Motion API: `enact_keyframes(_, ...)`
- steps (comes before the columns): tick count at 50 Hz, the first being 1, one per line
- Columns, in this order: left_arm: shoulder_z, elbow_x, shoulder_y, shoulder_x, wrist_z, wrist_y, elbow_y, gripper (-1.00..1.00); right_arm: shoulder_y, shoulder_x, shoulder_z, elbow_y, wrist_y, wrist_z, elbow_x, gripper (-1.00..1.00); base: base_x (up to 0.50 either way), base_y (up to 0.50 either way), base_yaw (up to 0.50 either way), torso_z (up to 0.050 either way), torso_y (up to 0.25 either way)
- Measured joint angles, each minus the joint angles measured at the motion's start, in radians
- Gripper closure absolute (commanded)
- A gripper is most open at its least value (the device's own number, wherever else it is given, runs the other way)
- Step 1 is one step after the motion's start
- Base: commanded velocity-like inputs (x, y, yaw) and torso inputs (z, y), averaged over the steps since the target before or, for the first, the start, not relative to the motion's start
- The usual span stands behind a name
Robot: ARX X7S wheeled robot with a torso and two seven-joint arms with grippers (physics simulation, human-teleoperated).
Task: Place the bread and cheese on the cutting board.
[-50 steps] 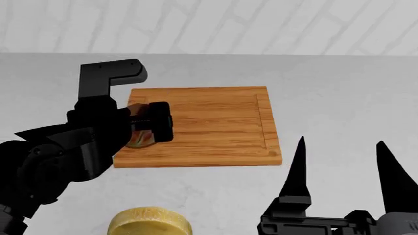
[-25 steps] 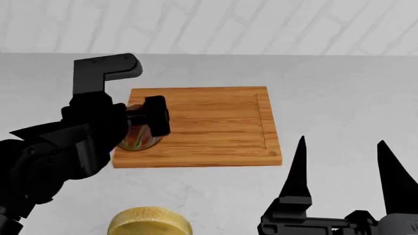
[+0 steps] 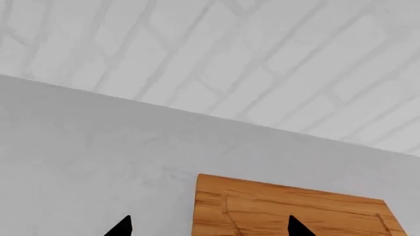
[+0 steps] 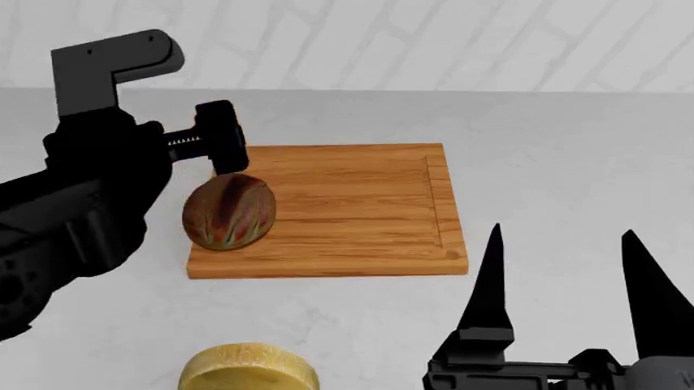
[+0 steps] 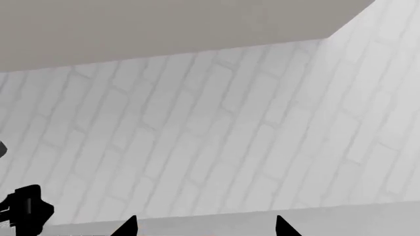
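Left pincer [image 4: 217,134] lifted off streaked bread [image 4: 229,212] (oval).

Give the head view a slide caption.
Bread rests on the cutting board; cheese waits off it.

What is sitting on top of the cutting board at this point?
Only the bread lies on the cutting board, at its left end. The cheese sits off it on the counter. The left arm hides a bit of the board's left corner.

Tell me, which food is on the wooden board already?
The round reddish-brown crusty loaf lies on the orange-brown wooden cutting board. The pale yellow cheese half-wheel sits off it, on the grey table.
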Motion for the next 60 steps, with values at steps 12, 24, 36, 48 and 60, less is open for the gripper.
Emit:
enact_keyframes(12,-0.077,-0.119,0.071,-0.107,-0.112,-0.055,0.304,-1.0,0.185,0.092,-0.016,-0.047,0.204,0.024,0.204,-1.0,0.0,0.0,0.0,0.0,0.0)
enact_keyframes(24,-0.135,-0.206,0.133,-0.184,-0.176,-0.079,0.502,-1.0,0.537,0.197,-0.028,0.031,0.455,0.045,0.625,-1.0,0.0,0.0,0.0,0.0,0.0)
enact_keyframes(36,-0.189,-0.27,0.205,-0.239,-0.213,-0.069,0.658,-1.0,0.854,0.269,-0.126,0.171,0.641,0.059,0.993,-1.0,0.0,0.0,0.0,0.0,0.0)
enact_keyframes(48,-0.267,-0.32,0.285,-0.303,-0.227,-0.029,0.787,-1.0,1.054,0.277,-0.247,0.286,0.753,0.072,1.209,-1.0,0.0,0.0,0.0,0.0,0.0)
enact_keyframes(60,-0.359,-0.37,0.396,-0.372,-0.232,0.021,0.913,-1.0,1.161,0.266,-0.342,0.363,0.827,0.061,1.301,-1.0,0.0,0.0,0.0,0.0,0.0)
